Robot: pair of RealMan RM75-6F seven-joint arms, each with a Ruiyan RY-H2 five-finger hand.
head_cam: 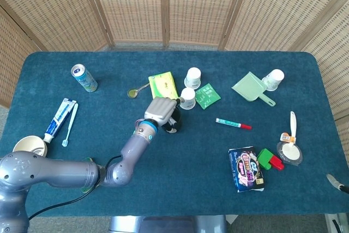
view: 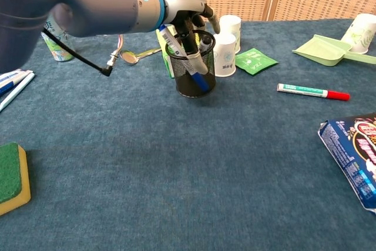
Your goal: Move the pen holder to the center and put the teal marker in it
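The left hand (view: 185,10) grips the pen holder (view: 190,66), a black mesh cup, from above: its fingers (view: 207,16) curl down over the rim, and the cup stands on or just above the blue table (view: 176,174); contact with the cloth cannot be told. Pens stick out of the cup, one with a white barrel and a blue cap leaning across its inside. In the head view the same hand (head_cam: 161,111) covers most of the pen holder (head_cam: 173,126), so only a dark edge shows below it.

The pen holder sits just in front of the green tissue box (head_cam: 162,87) and beside the nearer of two white paper cups (view: 224,54); whether it touches either cannot be told. A green packet (view: 255,60) lies to the right of that cup.

The teal marker (view: 312,91), with its red cap, lies flat on the table well to the right of the pen holder, apart from it and untouched. In the head view the marker (head_cam: 233,123) lies between the pen holder and a green dustpan (head_cam: 250,87).

The right hand shows only its tip, at the right edge of the head view.
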